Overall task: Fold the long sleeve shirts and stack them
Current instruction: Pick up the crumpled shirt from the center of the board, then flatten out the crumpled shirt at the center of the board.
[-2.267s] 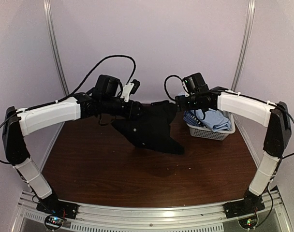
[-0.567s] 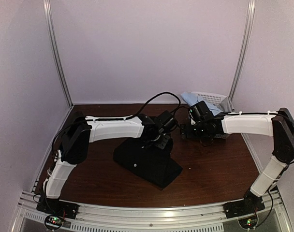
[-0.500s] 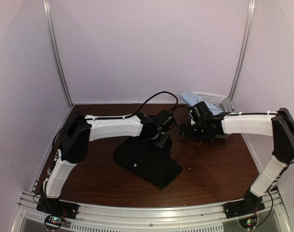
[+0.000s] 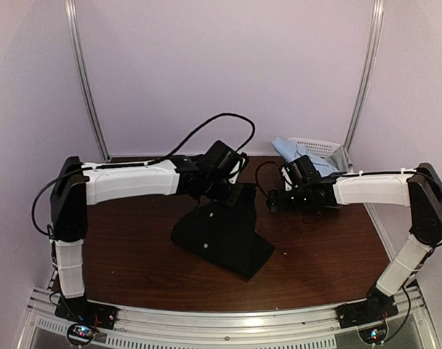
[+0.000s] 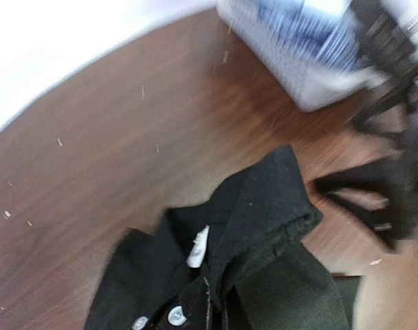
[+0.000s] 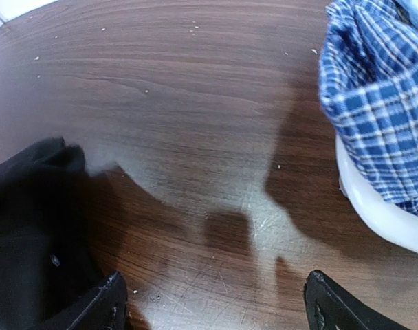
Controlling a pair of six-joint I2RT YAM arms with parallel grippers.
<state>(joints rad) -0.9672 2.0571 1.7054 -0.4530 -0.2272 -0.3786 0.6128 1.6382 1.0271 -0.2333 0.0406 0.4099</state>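
Black shirt [image 4: 221, 243] sits in a crumpled heap in the middle of the surface [image 4: 134, 240]. The collar end is tented up where the left tool [image 4: 239, 195] pinches it, jaws pressed tight on the cloth. The right tool [image 6: 214, 289] hovers just beside it, fingers spread wide, holding nothing. IMO the trick is getting that one onto the opposite shoulder, then pulling apart so the shirt lies flat before any folding. Watch the basket [image 4: 319, 147] at back right. A checked shirt [image 6: 374, 103] and a pale blue shirt [image 4: 288, 149] spill over its rim, close to the right arm.
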